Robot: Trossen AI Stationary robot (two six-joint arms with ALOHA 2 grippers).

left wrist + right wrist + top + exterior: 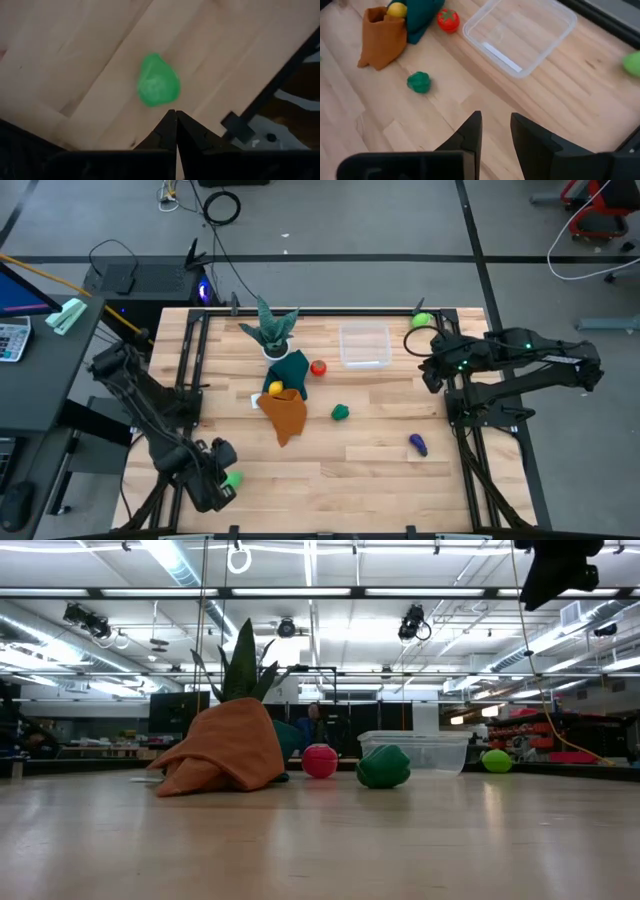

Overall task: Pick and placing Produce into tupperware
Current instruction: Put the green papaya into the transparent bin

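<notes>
My left gripper is shut and points down over the table's near left corner. It hovers just beside a light green produce piece lying on the wood, without touching it. My right gripper hangs at the right side, slightly open, with nothing between its fingers. The clear tupperware stands at the far middle. A red piece, a yellow piece on the cloths, a dark green piece and a purple piece lie loose.
A teal cloth and an orange cloth lie heaped at mid table. The potted teal plant stands behind them. Another light green piece sits by the far right frame rail. Black rails run along both sides.
</notes>
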